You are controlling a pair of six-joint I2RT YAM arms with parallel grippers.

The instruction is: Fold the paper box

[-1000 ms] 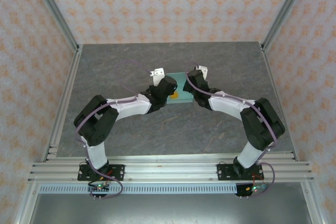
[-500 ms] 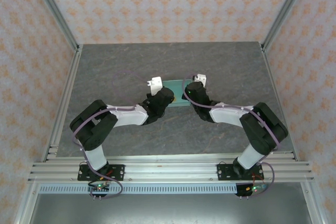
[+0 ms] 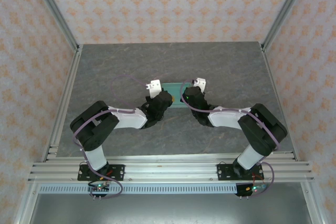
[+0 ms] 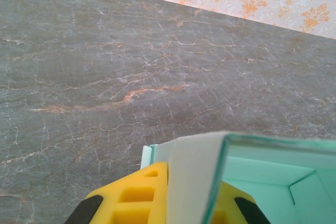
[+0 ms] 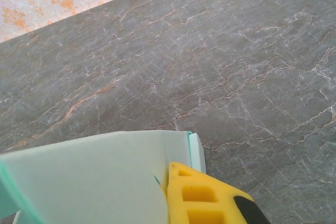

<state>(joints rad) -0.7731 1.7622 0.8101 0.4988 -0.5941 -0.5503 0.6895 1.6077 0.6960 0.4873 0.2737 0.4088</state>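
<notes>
Left gripper [image 4: 191, 198]: closed tight; a raised side wall of the paper box [image 3: 174, 86] is pinched between its yellow fingers [image 4: 137, 199].
Right gripper [image 3: 186, 97]: closed; the opposite wall is clamped.
Paper box: held partly folded at the middle of the worktop [image 3: 121, 66], between both grippers.

Table [image 3: 105, 66] is open left, right and behind the paper box [image 3: 173, 86]. Left arm [image 3: 126, 116] and right arm [image 3: 226, 116] block its near side. 2 frame posts [image 3: 56, 11] fence the table's far corners.
</notes>
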